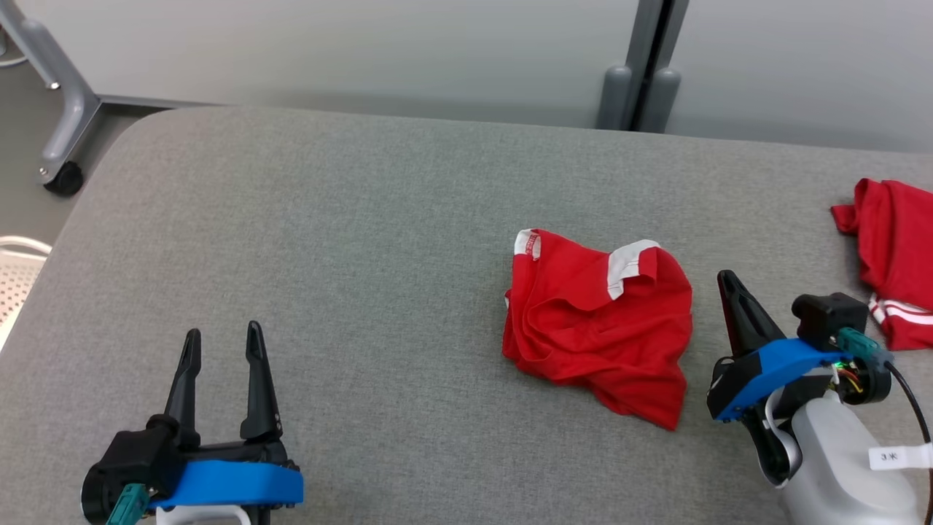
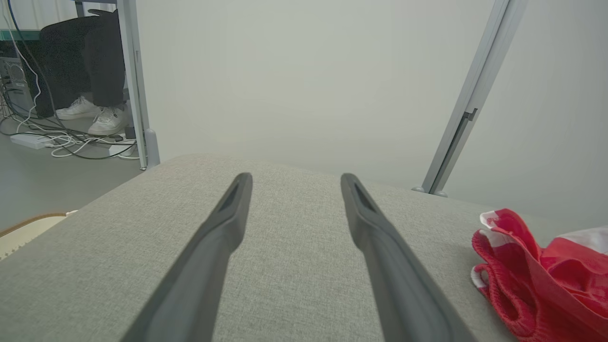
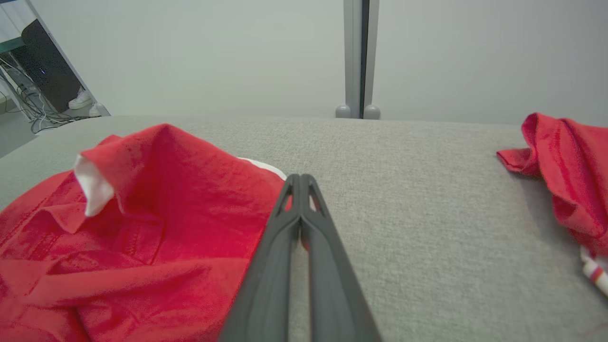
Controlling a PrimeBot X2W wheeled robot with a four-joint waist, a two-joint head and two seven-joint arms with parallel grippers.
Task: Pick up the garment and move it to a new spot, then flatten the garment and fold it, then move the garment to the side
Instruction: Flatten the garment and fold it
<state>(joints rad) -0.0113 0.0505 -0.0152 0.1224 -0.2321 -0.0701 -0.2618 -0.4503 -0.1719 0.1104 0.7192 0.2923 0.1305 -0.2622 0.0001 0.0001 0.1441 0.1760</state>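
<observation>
**1. Garment position**
- Red garment [image 1: 598, 321]: lies crumpled in a heap on the grey table [image 1: 364, 255], right of centre in the head view.
- Sits just to the left of the right pincer [image 1: 729, 283]. Right edge comes near the pincer tip, with a narrow strip of table between the two in that view.
- Fills the left half of the right wrist view [image 3: 142, 213], where the cloth edge runs behind the left finger of the right pincer [image 3: 300, 179].
- Lies well apart from the left pincer [image 1: 222, 337], off to that pincer's right, and shows at the lower right of the left wrist view [image 2: 522, 275].
- Second red garment [image 1: 896, 255], with white stripes: lies at the table's right edge, to the right of the right pincer and well apart from the first garment.

**2. Markings**
- White band [image 1: 526, 243] at the garment's far left corner: carries small red print, too small to read.
- White tag [image 1: 900, 457] on the right forearm: carries a few dark characters, not legible with certainty.

**3. Pincers**
- Right pincer: fingers pressed together from the tips down. Grips no cloth that can be made out. Cannot tell whether the tip touches the table.
- Left pincer [image 2: 294, 178]: fingers stand wide apart and empty, pointing up the head view over bare table.
</observation>
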